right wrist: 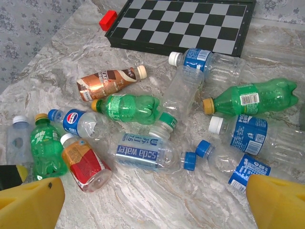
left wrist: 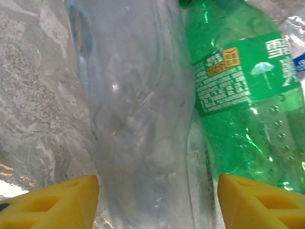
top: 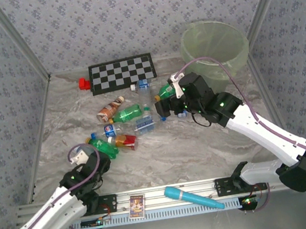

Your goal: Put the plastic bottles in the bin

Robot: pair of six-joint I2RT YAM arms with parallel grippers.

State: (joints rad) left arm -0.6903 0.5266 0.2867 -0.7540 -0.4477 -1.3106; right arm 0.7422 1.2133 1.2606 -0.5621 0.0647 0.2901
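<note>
Between left fingers (left wrist: 47,202), clear bottle (left wrist: 138,119) lengthwise

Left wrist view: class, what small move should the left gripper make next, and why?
Probably close the left gripper on the clear bottle. Its yellow fingers stand either side of that bottle, with a gap at the one nearer the green bottle, so nothing looks gripped yet.
</note>
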